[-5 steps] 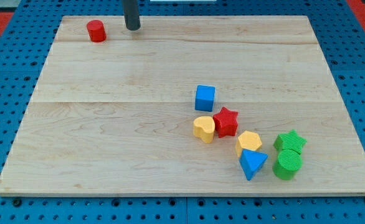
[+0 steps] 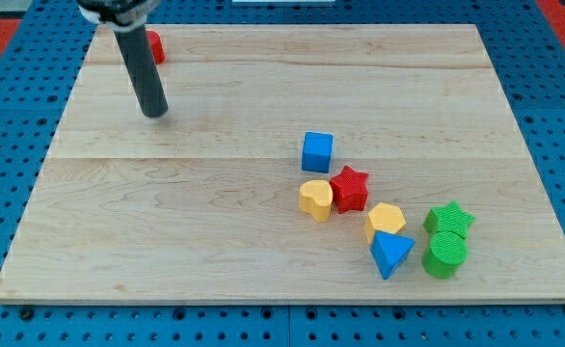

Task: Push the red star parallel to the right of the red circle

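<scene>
- My tip (image 2: 154, 113) is down on the desk (image 2: 215, 222) in the top-left area, with bare wood all around it and no block in contact.
- The rod leans up toward the top-left corner, and its shaft covers part of the red circle (image 2: 154, 46), which sits right by the desk's top edge near that corner.
- No fingers to report on here: the arm ends in a plain dark rod, so there is nothing open, closed or gripping.
- The red star (image 2: 349, 188) lies well apart from my tip, right of the desk's centre and toward the bottom edge.
- Touching the star on its left is the yellow heart (image 2: 315, 200); just above the pair sits the blue cube (image 2: 317, 152), close to both.
- Toward the bottom-right corner from the star comes a yellow block (image 2: 387, 221), its shape hard to make out, with the blue triangle (image 2: 391, 253) pressed against its lower side.
- Further toward the right edge, the green star (image 2: 448, 220) sits against the green cylinder (image 2: 445, 254), which is nearer the bottom edge.
</scene>
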